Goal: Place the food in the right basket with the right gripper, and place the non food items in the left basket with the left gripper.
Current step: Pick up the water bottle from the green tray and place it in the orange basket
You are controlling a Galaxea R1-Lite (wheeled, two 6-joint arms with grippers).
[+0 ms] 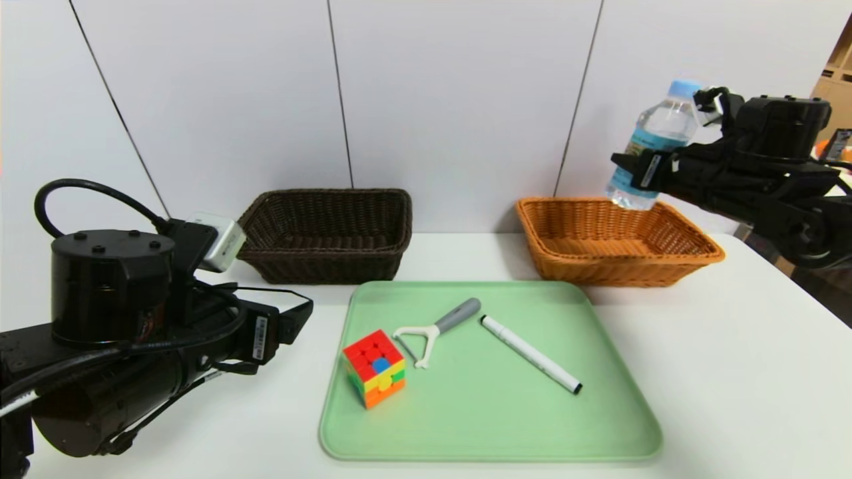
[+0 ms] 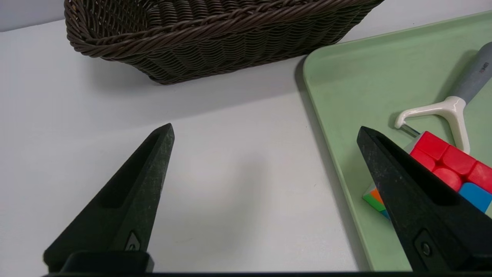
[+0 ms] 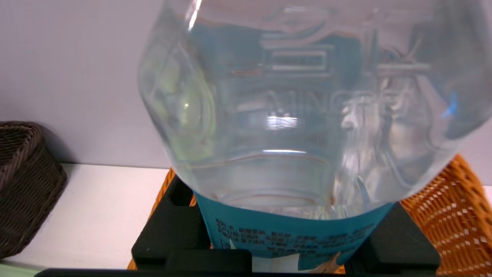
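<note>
Left gripper (image 2: 265,132), matte black tapered fingers spread wide, empty, over bare white table (image 1: 732,372) beside tray. One pale green smooth tray (image 1: 599,426), rounded corners, carrying three items: multicoloured puzzle cube (image 1: 374,367), white Y-shaped peeler (image 1: 436,327) with grey handle, slim white marker (image 1: 530,354) with black tip. Two wicker baskets: dark brown (image 1: 326,234), orange-tan (image 1: 616,243). Right gripper (image 1: 644,174) clamped on one clear plastic water bottle (image 1: 655,143), light blue cap, blue label, print unreadable; bottle tilted, held above the orange-tan basket's far rim.

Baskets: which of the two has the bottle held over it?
The orange basket. The right pincer holds the bottle above its far rim; the brown basket has nothing above it.
</note>
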